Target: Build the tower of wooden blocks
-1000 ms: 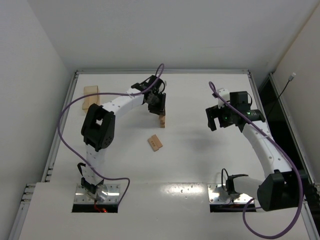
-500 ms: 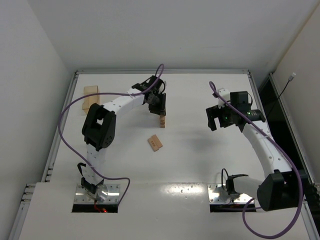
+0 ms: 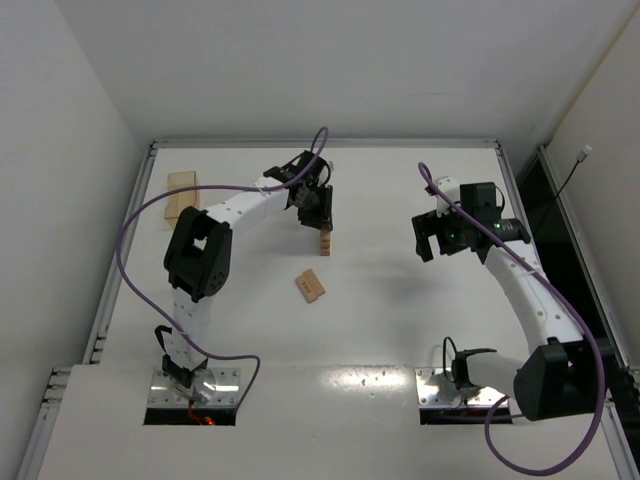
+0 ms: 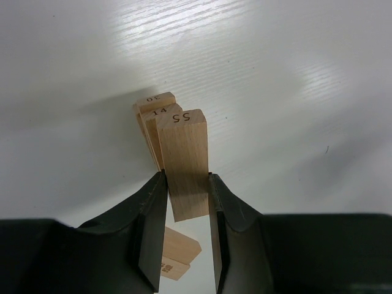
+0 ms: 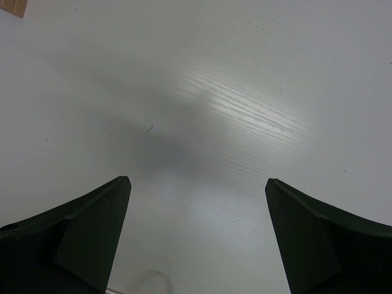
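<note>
The white desk (image 3: pixel 400 330), closed in by plain white walls, carries the wood block tower (image 3: pixel 324 241) near its middle, a little toward the far side. Your left gripper (image 4: pixel 185 179) stands over it with the fingers (image 4: pixel 147 214) clenched on the block marked 55 (image 4: pixel 182 153). This block lies on top of the blocks marked 14 (image 4: pixel 158 116) and 30 (image 4: pixel 153 98). I cannot tell whether 55 rests fully on the layer beneath.

That is the main danger, I think. If you release while the block sits a little high or crooked, it may drop, tilt and slide off. The tower is slim, so a sideways drag of the fingers as they spread or lift could push the blocks below and bring everything down. Lift straight up.

The right gripper (image 5: pixel 197 182) hangs well apart over bare desk, its fingers released and holding nothing, so it is no threat there. Spare blocks (image 3: pixel 310 286) lie near the tower.
</note>
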